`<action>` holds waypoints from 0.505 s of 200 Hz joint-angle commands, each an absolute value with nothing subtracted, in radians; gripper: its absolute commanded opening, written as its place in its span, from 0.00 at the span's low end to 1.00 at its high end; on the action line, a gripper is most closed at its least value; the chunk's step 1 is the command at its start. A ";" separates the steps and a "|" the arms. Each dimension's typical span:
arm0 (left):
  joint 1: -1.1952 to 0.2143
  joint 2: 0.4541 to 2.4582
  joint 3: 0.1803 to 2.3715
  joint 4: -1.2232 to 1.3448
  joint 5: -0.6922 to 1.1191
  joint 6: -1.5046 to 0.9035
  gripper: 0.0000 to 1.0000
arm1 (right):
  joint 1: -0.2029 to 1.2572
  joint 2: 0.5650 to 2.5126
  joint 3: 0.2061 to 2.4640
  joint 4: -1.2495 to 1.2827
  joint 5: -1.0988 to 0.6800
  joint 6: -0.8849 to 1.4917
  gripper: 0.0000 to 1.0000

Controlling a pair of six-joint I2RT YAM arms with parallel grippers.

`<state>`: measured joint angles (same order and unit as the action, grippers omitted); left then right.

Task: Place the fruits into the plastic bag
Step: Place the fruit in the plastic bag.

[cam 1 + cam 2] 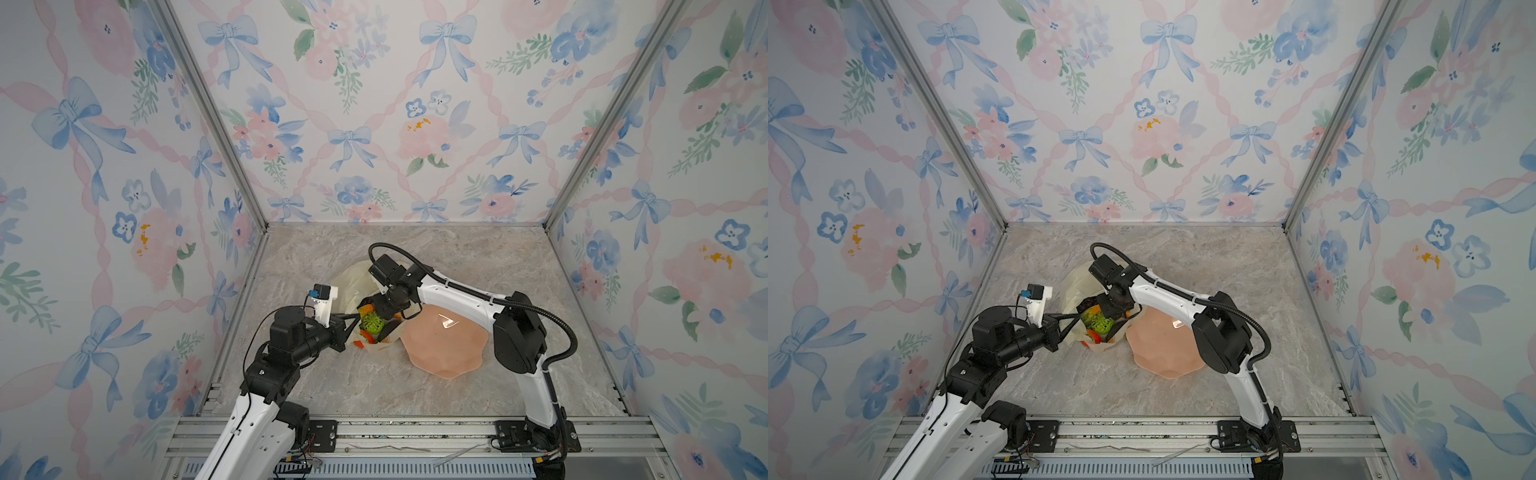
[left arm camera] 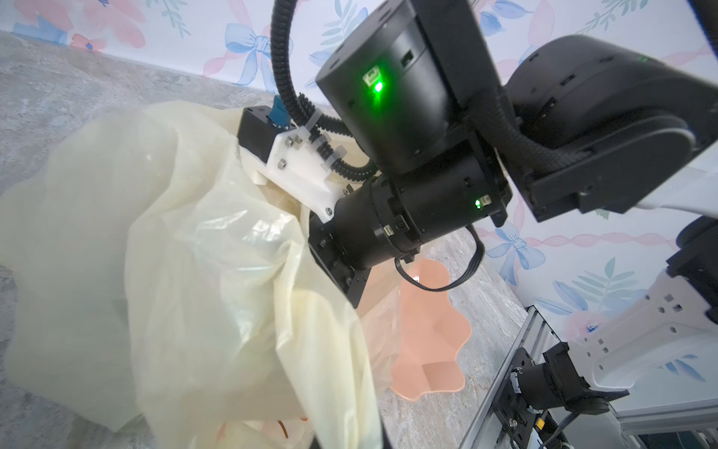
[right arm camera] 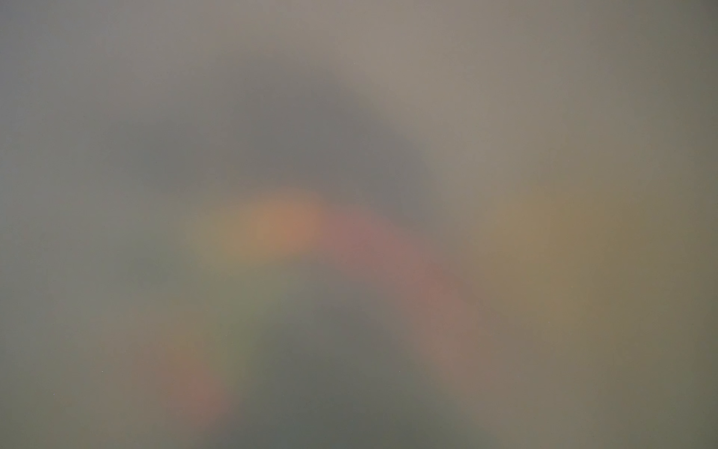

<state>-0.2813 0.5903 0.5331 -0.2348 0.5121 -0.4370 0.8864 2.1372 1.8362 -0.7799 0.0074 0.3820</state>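
The crinkly pale-yellow translucent plastic bag is seen slumped on the grey marbled tabletop, just beside the pink scalloped dish. Its mouth is held up by the left gripper, whose jaws are pinched together on the near rim of the film. Into that mouth the right gripper is plunged from above. Whether its jaws are apart or closed on anything cannot be told, since the tips are buried among the contents and the right wrist view is nothing but a blur of colour. Inside the bag a bumpy green fruit is plainly made out, with an orange-and-green fruit behind it and a red-and-yellow fruit in front; the rest are hidden. The dish is shown bare in both top views, and no fruit is found loose on the tabletop. The job is judged all but finished: only a release and a withdrawal would seem to be left.
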 commanded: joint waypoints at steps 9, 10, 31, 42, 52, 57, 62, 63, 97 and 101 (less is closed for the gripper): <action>-0.285 0.594 0.533 -0.236 0.513 -0.413 0.00 | 0.868 2.164 1.840 -0.773 -0.008 0.400 0.39; -0.285 0.594 0.533 -0.236 0.514 -0.413 0.00 | 0.868 2.164 1.840 -0.773 -0.008 0.401 0.39; -0.285 0.595 0.535 -0.236 0.514 -0.412 0.00 | 0.865 2.167 1.839 -0.773 -0.009 0.403 0.40; -0.285 0.597 0.535 -0.236 0.514 -0.411 0.00 | 0.865 2.168 1.839 -0.773 -0.012 0.403 0.41; -0.285 0.598 0.535 -0.237 0.515 -0.411 0.00 | 0.864 2.168 1.839 -0.773 -0.013 0.403 0.42; -0.285 0.598 0.535 -0.237 0.515 -0.412 0.00 | 0.864 2.167 1.839 -0.772 -0.012 0.402 0.42; -0.284 0.599 0.535 -0.236 0.515 -0.412 0.00 | 0.864 2.168 1.839 -0.772 -0.013 0.403 0.43; -0.285 0.599 0.535 -0.236 0.515 -0.411 0.00 | 0.864 2.168 1.839 -0.772 -0.013 0.403 0.43; -0.285 0.600 0.535 -0.236 0.515 -0.413 0.00 | 0.864 2.166 1.837 -0.776 -0.014 0.406 0.49; -0.284 0.600 0.535 -0.236 0.515 -0.412 0.00 | 0.864 2.165 1.836 -0.777 -0.014 0.405 0.49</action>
<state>-0.2813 0.5995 0.5331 -0.2348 0.5121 -0.4370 0.8772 2.1471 1.8362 -0.7692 -0.0071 0.3920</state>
